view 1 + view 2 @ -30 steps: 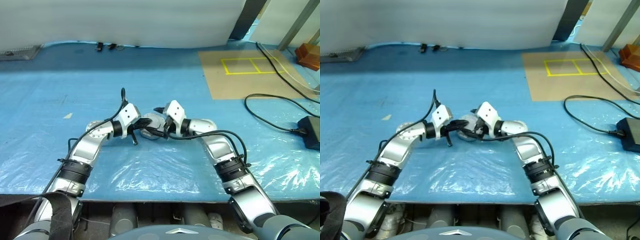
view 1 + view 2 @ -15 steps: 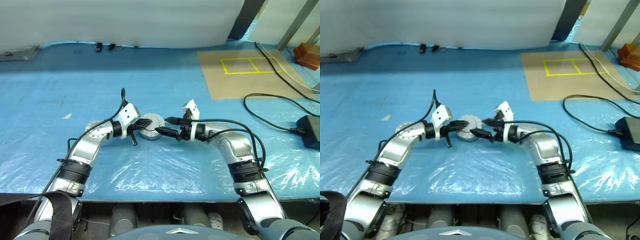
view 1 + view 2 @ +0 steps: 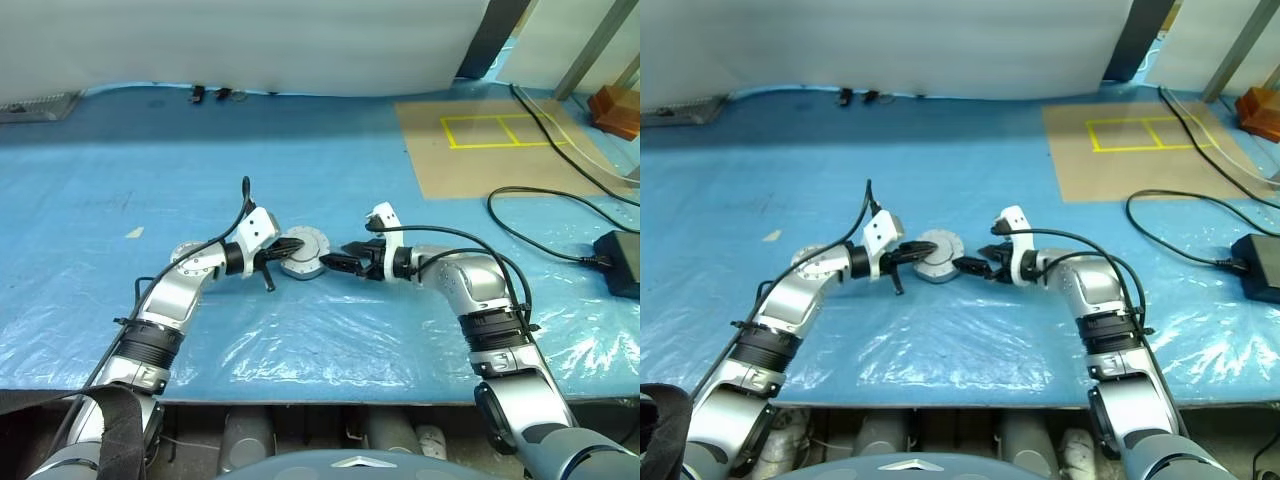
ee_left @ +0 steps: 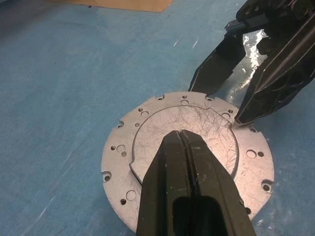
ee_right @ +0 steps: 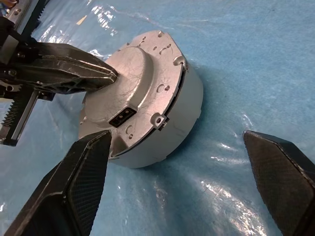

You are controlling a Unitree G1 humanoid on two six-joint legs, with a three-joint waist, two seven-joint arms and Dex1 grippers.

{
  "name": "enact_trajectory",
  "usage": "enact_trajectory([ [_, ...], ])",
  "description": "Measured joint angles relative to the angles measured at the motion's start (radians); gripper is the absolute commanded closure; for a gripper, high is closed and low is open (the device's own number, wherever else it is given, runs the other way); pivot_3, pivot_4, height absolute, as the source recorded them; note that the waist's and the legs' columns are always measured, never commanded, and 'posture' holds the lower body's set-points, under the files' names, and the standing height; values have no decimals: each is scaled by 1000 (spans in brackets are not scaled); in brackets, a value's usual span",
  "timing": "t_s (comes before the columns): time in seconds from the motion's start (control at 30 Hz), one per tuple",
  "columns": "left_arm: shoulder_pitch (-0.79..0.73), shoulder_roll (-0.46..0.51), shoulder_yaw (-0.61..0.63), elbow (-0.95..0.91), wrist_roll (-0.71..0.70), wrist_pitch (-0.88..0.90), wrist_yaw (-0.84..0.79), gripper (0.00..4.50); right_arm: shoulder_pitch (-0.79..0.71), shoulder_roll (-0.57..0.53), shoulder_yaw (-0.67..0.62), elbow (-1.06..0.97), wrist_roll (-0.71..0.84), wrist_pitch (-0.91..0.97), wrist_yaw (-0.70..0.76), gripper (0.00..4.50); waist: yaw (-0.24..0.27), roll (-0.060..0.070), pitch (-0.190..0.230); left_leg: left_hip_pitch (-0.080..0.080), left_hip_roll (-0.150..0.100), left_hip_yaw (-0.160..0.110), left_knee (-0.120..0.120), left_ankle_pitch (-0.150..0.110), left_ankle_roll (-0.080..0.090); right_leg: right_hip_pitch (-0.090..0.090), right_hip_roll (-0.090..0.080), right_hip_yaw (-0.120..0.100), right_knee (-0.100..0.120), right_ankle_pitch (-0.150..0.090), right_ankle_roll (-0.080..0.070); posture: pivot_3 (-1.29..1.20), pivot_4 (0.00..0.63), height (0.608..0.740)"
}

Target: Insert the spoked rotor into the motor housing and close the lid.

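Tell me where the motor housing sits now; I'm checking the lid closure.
In the left eye view, the motor housing sits lid-down-closed on the blue sheet, between the left end effector and the right end effector.

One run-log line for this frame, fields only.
lid: closed on motor housing | left end effector: shut, tips over lid | right end effector: open, beside housing | surface: blue sheet

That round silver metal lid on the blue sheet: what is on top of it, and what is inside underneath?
The closed black fingers of the left gripper rest on the scratched round silver lid. The lid sits shut on the squat silver motor housing, so its inside is hidden.
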Motion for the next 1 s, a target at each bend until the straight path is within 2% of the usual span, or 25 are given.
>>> enact_trajectory([
  [0.23,-2,3,7,10,0,-12,0,4500,-7,127,-112,18,121,199,-62,26,0,0,0,0,0,0,0,0,0,0,0,0,0,0,0,0,150,740],
  [0.43,-2,7,17,18,1,-17,10,4500,-11,250,-251,55,159,236,-186,26,-4,0,0,0,1,0,-1,0,-1,-1,0,0,0,0,0,0,150,740],
  [0.63,-1,11,17,18,1,-22,11,4500,-19,293,-356,90,214,277,-250,26,-4,0,0,0,1,0,-1,0,-1,-1,0,0,0,0,0,0,150,740],
  [0.73,-1,11,17,18,1,-25,12,4500,-19,296,-375,94,227,292,-265,606,-3,0,0,0,1,0,-1,0,-1,-1,0,0,0,0,0,0,150,740],
  [1.0,-7,15,36,27,6,-31,22,4500,-21,301,-407,111,252,317,-291,3144,-2,1,1,0,0,0,-2,0,-1,-1,0,0,0,0,0,0,150,740],
])
